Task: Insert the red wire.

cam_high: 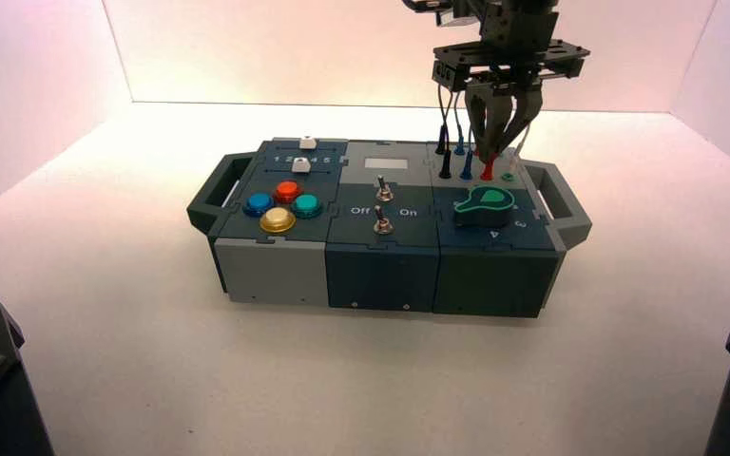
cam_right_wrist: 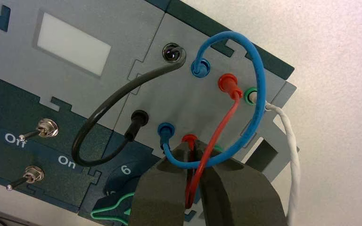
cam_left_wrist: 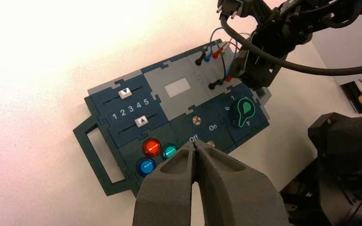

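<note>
The right gripper (cam_right_wrist: 192, 147) is over the box's back right panel (cam_right_wrist: 184, 101), its fingers clamped on the near plug of the thin, looped red wire (cam_right_wrist: 224, 121). That plug lies between the fingertips, upright at the near red socket (cam_right_wrist: 189, 138); the wire arches lengthwise back to its other red plug (cam_right_wrist: 229, 84), in the far red socket. The idle left gripper (cam_left_wrist: 194, 143) faces the box, fingers together. Lettering by the metal toggle switches (cam_right_wrist: 46, 128) reads "Off" and "On".
</note>
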You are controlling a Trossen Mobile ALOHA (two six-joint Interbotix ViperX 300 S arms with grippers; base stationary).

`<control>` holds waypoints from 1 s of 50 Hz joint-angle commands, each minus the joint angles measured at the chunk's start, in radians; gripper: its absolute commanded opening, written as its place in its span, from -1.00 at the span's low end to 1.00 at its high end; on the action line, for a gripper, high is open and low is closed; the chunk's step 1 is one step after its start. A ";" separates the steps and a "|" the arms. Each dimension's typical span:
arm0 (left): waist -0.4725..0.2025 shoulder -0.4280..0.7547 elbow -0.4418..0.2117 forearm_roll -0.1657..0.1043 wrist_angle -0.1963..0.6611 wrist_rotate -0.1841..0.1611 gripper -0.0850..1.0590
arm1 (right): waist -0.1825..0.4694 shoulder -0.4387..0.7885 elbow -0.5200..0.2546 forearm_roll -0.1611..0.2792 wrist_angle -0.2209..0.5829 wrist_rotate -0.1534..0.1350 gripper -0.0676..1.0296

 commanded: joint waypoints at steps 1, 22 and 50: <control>-0.002 -0.009 -0.011 -0.002 -0.006 0.006 -0.91 | 0.003 -0.006 0.008 0.002 -0.014 0.006 -0.92; -0.002 -0.021 -0.006 0.002 -0.005 0.008 -0.91 | 0.003 -0.029 0.011 0.006 -0.009 0.002 -0.85; -0.002 -0.020 -0.012 0.002 0.000 0.075 -0.91 | 0.003 -0.150 0.002 0.002 0.051 -0.006 -0.55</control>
